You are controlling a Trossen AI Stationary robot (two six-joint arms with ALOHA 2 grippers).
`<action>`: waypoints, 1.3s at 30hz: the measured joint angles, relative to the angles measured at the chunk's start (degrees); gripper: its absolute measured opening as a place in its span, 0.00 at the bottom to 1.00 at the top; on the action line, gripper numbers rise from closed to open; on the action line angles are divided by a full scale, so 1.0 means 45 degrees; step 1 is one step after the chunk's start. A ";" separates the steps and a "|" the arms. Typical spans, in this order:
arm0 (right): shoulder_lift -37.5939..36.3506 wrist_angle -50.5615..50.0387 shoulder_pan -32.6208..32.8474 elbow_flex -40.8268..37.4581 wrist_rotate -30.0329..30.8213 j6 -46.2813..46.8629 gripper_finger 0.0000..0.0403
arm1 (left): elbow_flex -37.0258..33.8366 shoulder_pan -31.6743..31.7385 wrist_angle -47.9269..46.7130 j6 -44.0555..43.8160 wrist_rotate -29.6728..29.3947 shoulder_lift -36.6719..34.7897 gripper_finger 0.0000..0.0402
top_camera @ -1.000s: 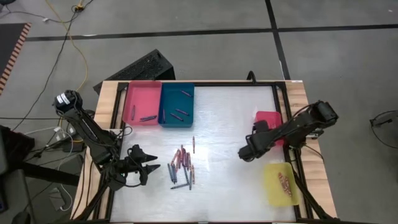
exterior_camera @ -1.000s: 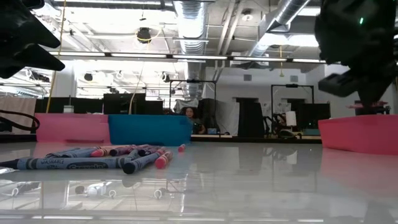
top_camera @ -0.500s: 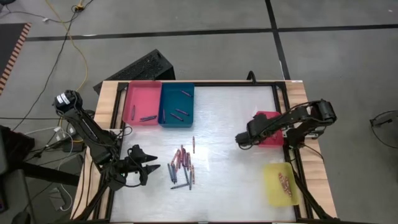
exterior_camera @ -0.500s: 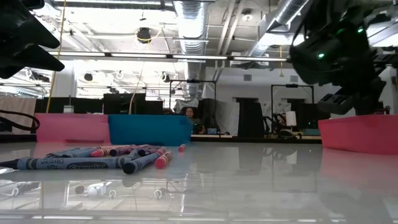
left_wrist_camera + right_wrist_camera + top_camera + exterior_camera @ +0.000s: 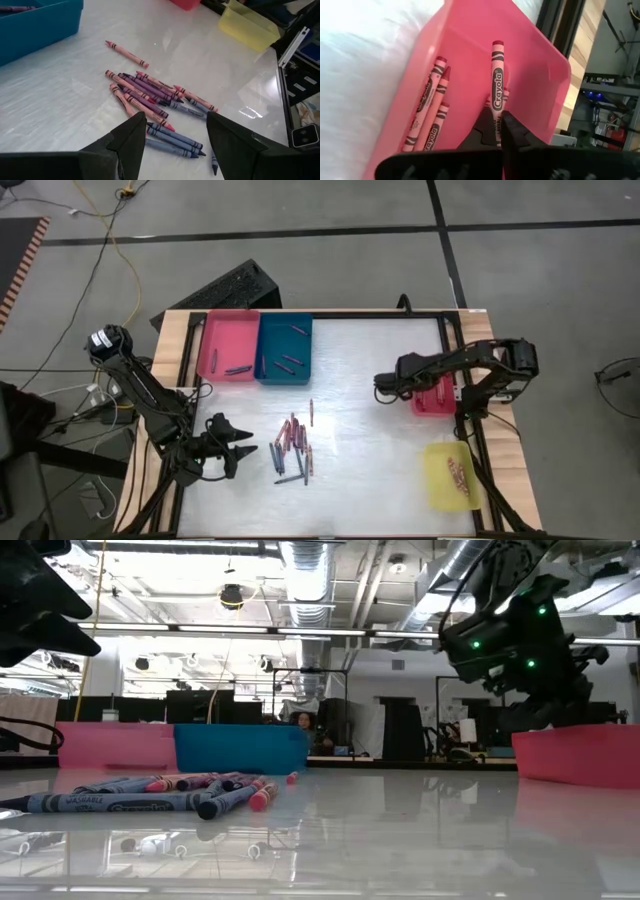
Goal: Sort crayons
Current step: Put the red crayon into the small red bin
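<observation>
White tabletop fills the wooden frame, and near its front left corner the left gripper hovers with jaws spread and nothing between them, pointing at the loose crayons heaped just beside it toward the front middle. Along the back edge at the left sit a pink tray and a blue tray touching side by side, each with a few crayons. By the right edge the right gripper, jaws pressed together on a red crayon, is over the red tray, with a yellow tray near the front right corner.

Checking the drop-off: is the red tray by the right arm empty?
Not empty: the right wrist view shows crayons lying inside the red tray.
</observation>
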 joint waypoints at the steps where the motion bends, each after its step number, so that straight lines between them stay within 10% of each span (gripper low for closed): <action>1: 0.0000 0.0080 -0.0074 0.0000 -0.0013 -0.0216 0.01 | 0.0000 -0.0004 -0.0038 0.0000 0.0004 0.0000 0.49; 39: 0.0010 0.1589 -0.1275 -0.0003 -0.0887 -0.2564 0.01 | 0.0000 -0.0001 -0.0051 -0.0010 0.0062 0.0000 0.49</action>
